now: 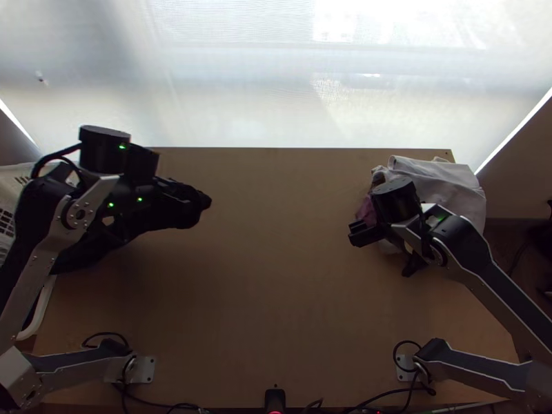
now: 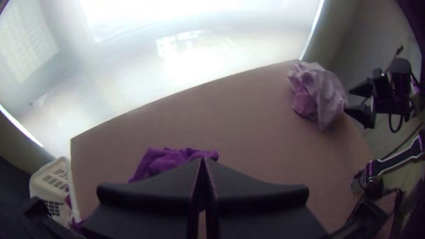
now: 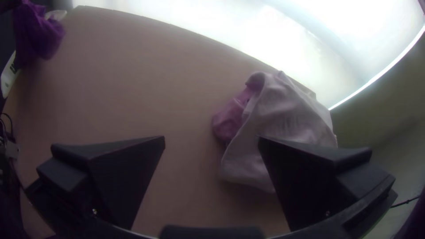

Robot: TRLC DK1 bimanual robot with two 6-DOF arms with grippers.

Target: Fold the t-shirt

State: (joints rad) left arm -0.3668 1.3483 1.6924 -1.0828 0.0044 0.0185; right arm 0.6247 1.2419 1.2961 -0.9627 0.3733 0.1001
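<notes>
In the top view, my left gripper [image 1: 165, 193] is over a dark, bunched cloth [image 1: 103, 245] at the table's left side. The left wrist view shows that cloth [image 2: 161, 161] as purple, just beyond my left gripper [image 2: 202, 161], whose fingers are shut together; any hold on cloth cannot be made out. A whitish cloth [image 1: 441, 183] with a pink part [image 1: 368, 210] lies bunched at the far right corner. My right gripper [image 1: 386, 252] is open near its front edge. In the right wrist view, one finger of my right gripper [image 3: 211, 140] overlaps the whitish cloth [image 3: 283, 119].
A white basket [image 1: 10, 190] stands against the table's left edge, with purple cloth reaching toward it. Bare wood of the table [image 1: 276, 276] lies between the two cloths. Cables [image 1: 386, 393] run along the near edge, and a bright screen-like surface rises behind the far edge.
</notes>
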